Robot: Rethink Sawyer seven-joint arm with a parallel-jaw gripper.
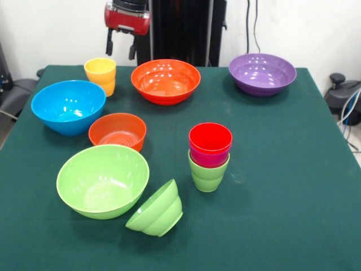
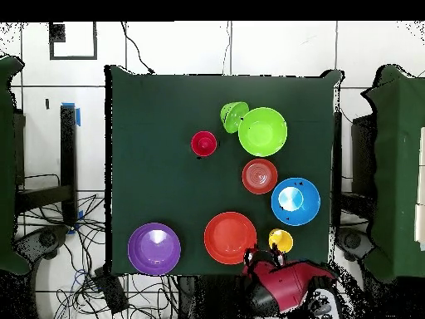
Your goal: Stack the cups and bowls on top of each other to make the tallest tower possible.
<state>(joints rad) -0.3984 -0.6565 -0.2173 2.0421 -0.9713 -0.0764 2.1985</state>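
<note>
While the claw (image 1: 121, 49) hangs apart above the yellow cup (image 1: 101, 75), the red cup (image 1: 210, 141) tops two others.

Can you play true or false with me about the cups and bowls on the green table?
1. The red cup sits on top of a stack with the light green cup at the bottom. True.
2. The small light green bowl stands upright. False: it lies tipped on its side beside the large light green bowl.
3. The robot's hand is holding the yellow cup. False: the hand hangs above it, open and empty.
4. The purple bowl stands alone near a table corner. True.
5. The blue bowl is stacked inside the large orange bowl. False: they stand apart on the table.
</note>
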